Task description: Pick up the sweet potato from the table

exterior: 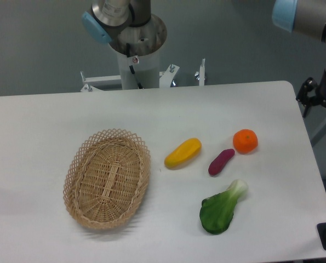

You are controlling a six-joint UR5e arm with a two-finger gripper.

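Four toy foods plus basket (107,178) on table (42,120). Sweet potato (221,162) between yellow vegetable (183,153) and orange (245,141), above greens (222,209). Gripper (316,93) barely visible at right edge; finger spread unreadable. Risk: nudging close orange on descent; smooth tapered ends slipping out.

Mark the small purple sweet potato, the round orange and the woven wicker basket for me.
small purple sweet potato (221,161), fixed camera, middle of its body
round orange (245,141), fixed camera, centre of its top
woven wicker basket (78,159), fixed camera, left rim
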